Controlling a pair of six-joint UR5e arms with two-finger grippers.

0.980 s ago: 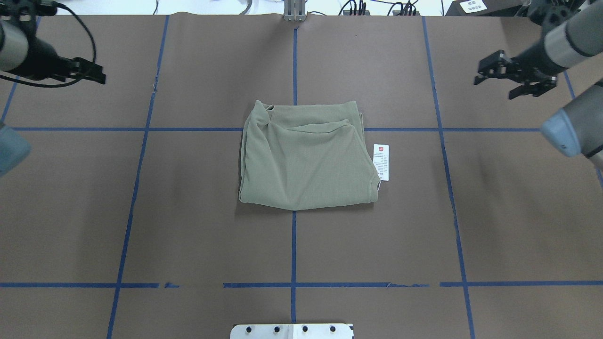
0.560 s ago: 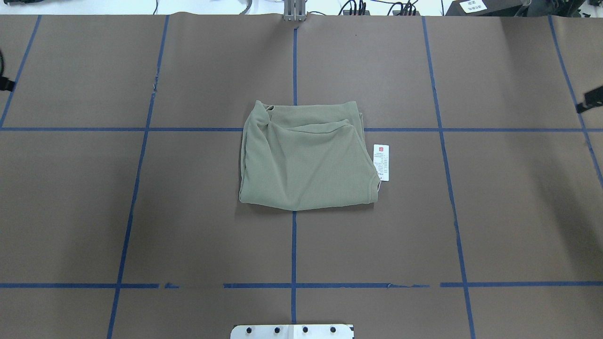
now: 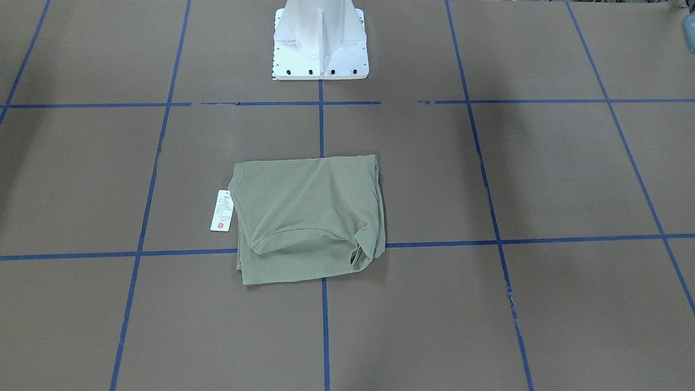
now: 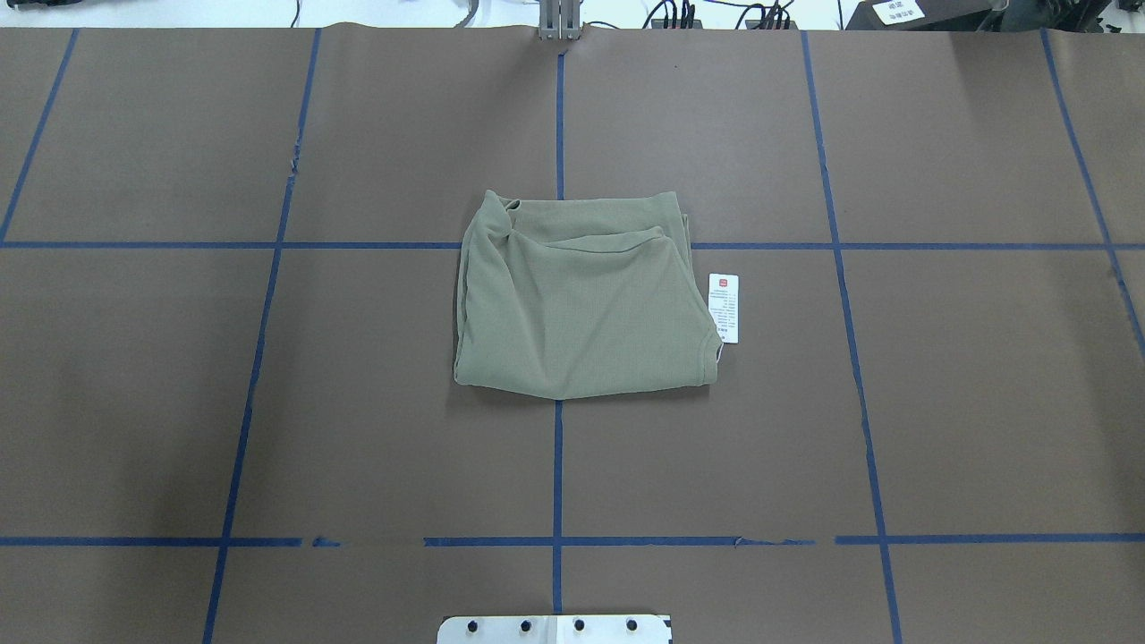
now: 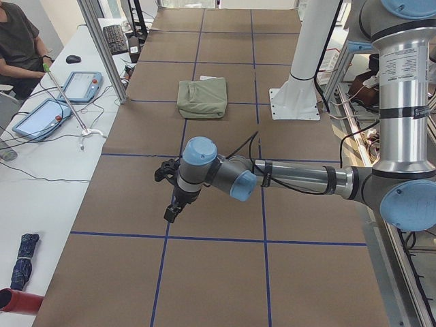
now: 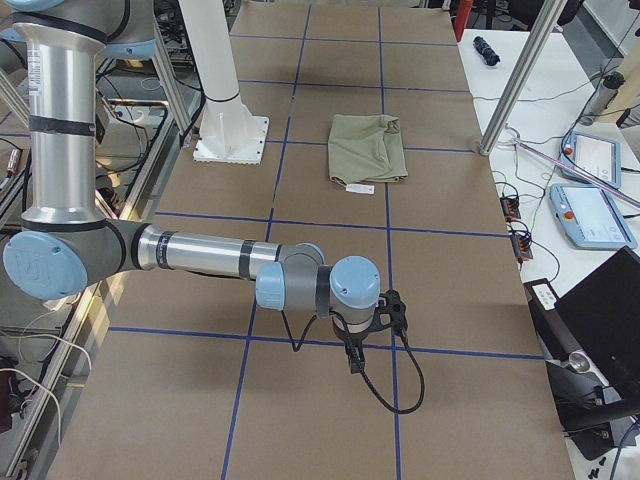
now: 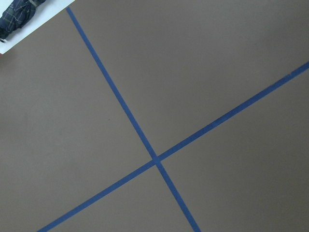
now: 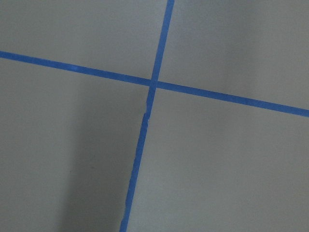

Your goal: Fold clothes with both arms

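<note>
The clothes [image 4: 577, 304] are one sage-green shirt lying folded into a rough rectangle at the table's middle, also seen in the front-facing view as the shirt [image 3: 309, 217]. Its white hang tag [image 4: 724, 308] with a red mark sticks out flat on the table beside it. Nothing touches the shirt. My left gripper [image 5: 172, 204] hangs over bare table far from the shirt, shown only in the left side view. My right gripper [image 6: 352, 360] shows only in the right side view, equally far off. I cannot tell whether either is open or shut. Both wrist views show mostly brown table and blue tape.
The white pedestal base [image 3: 320, 38] stands at the robot's edge of the table. Blue tape lines [image 4: 558, 465] grid the brown surface. A seated person [image 5: 20, 41] and tablets [image 5: 82, 85] are at a side bench. A metal post [image 6: 520, 75] stands near the table's far edge.
Both arms have swung outward and left the overhead view, which now holds only the shirt and tag. The shirt has not moved.
</note>
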